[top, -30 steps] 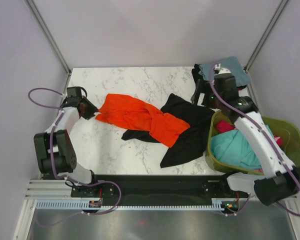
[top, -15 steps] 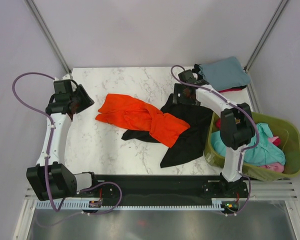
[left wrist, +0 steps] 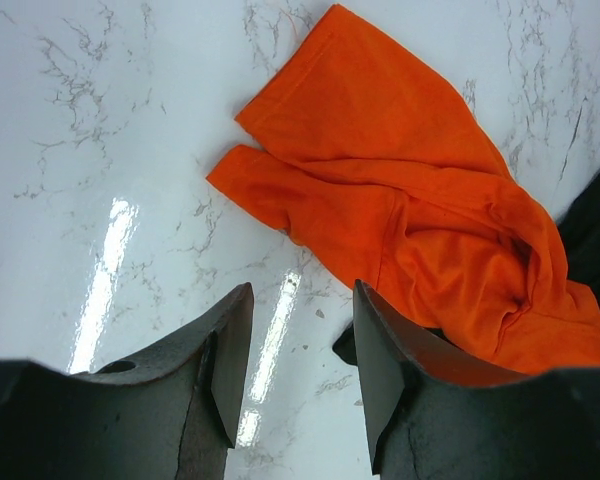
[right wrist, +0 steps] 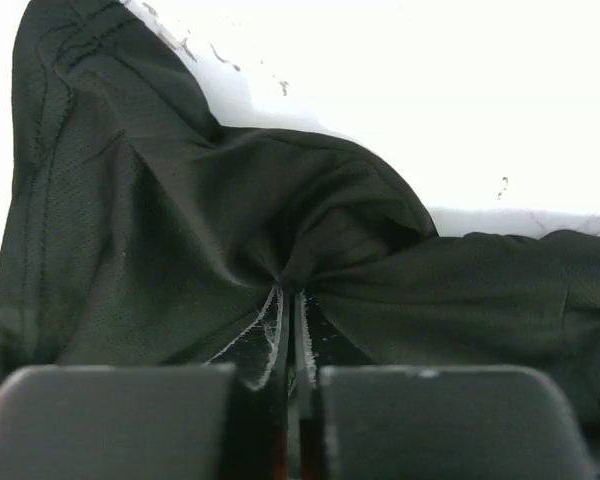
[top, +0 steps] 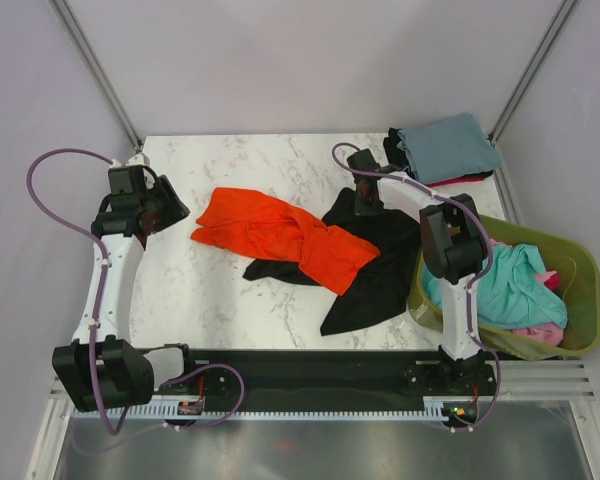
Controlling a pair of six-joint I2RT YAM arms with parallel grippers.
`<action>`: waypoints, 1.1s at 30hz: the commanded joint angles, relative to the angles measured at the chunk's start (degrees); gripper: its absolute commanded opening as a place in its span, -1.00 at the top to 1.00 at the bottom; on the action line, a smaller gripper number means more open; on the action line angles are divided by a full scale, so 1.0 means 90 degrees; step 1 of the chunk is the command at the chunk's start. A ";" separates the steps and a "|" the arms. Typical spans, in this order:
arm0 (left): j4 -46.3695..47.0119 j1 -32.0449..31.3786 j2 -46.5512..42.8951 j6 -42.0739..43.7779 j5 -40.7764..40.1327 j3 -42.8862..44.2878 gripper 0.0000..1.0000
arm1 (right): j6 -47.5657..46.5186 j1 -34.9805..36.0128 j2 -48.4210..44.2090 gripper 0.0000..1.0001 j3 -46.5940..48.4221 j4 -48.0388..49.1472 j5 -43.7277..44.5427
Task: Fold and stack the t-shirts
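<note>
Stretched forward, the right pincer (right wrist: 290,345) pinches the black t-shirt (right wrist: 170,250); the left pincer (left wrist: 300,335) hangs spread near the orange t-shirt (left wrist: 380,190).

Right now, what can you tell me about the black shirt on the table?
The black t-shirt is soft, matte cloth, unfolded and crumpled on the white marble table. The orange t-shirt lies across its left part, hiding some. At its far edge the right gripper is shut on a pinch of cloth, which puckers there. Its right side reaches the green basket.
</note>
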 commanded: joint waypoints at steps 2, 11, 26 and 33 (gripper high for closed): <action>0.0160 0.0001 -0.0124 0.0280 0.0043 -0.0014 -0.04 | -0.0011 0.0036 -0.0389 1.00 -0.0059 0.0187 0.0001; 0.0170 -0.0087 -0.0173 0.0299 -0.0181 -0.0063 -0.03 | -0.0625 0.0046 -0.3015 1.00 0.1746 0.0051 0.0761; 0.0189 -0.0165 -0.0212 0.0299 -0.0260 -0.0093 -0.03 | -0.1397 -0.0071 -0.6500 1.00 0.3057 -0.0164 0.2998; 0.0189 -0.0224 -0.0193 0.0299 -0.0269 -0.0102 -0.02 | -0.1495 -0.0081 -0.7294 1.00 0.2686 -0.0379 0.3399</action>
